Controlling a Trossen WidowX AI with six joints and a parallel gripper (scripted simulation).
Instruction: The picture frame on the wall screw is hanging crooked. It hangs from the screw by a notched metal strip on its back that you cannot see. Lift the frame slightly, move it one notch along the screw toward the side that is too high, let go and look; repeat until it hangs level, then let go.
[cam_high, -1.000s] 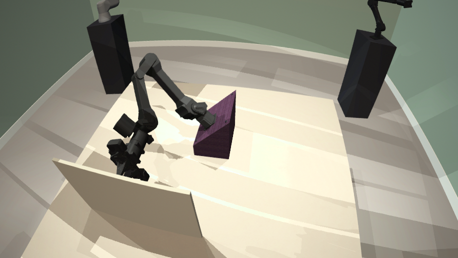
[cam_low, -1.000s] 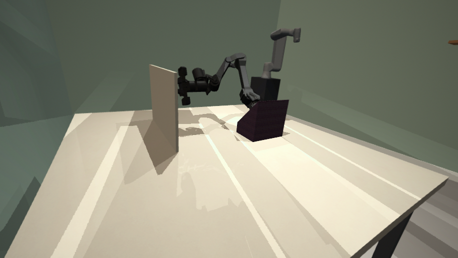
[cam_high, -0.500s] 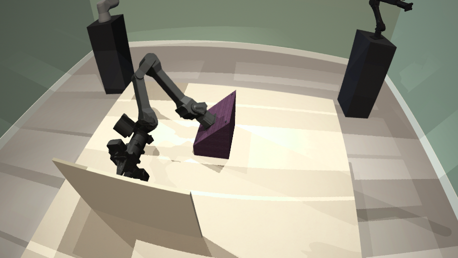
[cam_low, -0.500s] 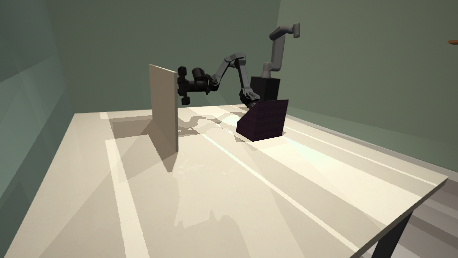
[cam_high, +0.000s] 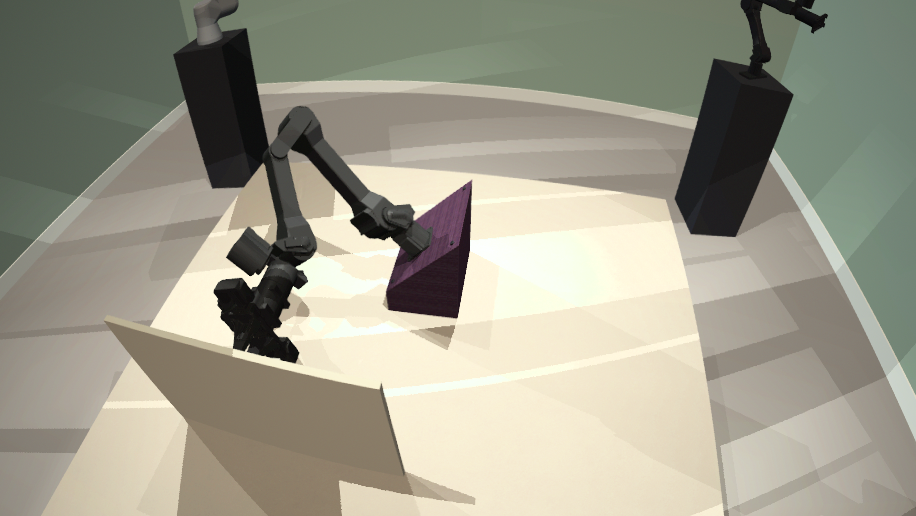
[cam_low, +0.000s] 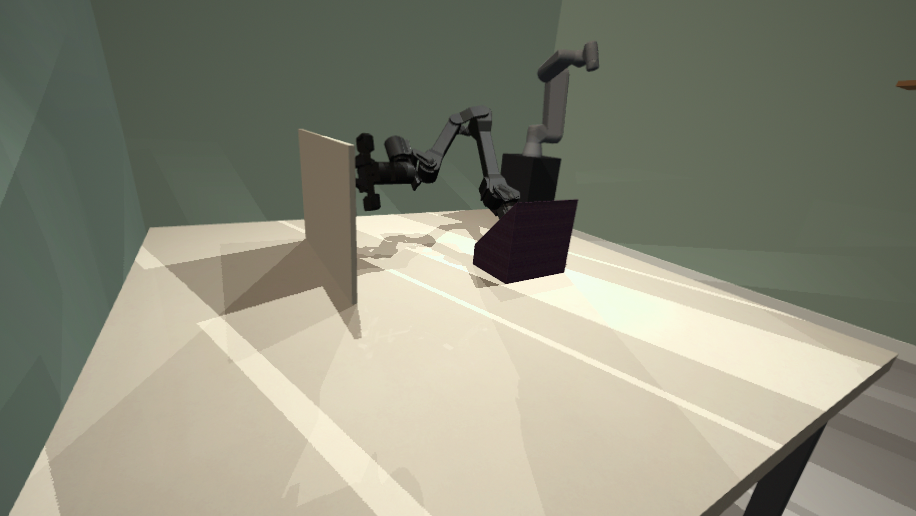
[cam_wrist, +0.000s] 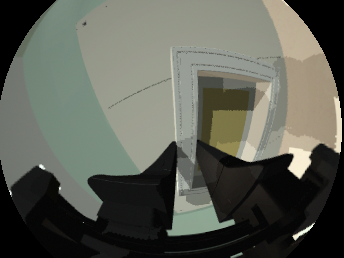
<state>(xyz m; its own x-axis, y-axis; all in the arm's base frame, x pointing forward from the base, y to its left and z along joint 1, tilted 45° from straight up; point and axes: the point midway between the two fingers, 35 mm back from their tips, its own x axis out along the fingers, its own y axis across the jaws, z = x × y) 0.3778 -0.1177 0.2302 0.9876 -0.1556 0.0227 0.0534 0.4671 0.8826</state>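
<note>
The picture frame (cam_wrist: 183, 100) has a pale grey border around an olive and yellow picture. It hangs on the front of the upright beige panel (cam_high: 256, 397) (cam_low: 323, 211) (cam_wrist: 135, 65), which hides it in the top and exterior views. My gripper (cam_wrist: 185, 144) is shut on the frame's border, the bar at the left in the wrist view, near that bar's lower end in the picture. One finger is on each side of the bar. The screw and the notched strip are hidden. The wrist view is turned and curved, so I cannot tell exactly how level the frame is.
My arm's base is mounted on a purple wedge block (cam_high: 426, 294) (cam_low: 544, 243) on the table (cam_high: 576, 435) (cam_low: 448, 397), facing the panel. A black pedestal (cam_high: 214, 115) (cam_low: 528, 176) and another black pedestal (cam_high: 730, 153) carry other arms beyond the table. A thin dotted line crosses the panel behind the frame.
</note>
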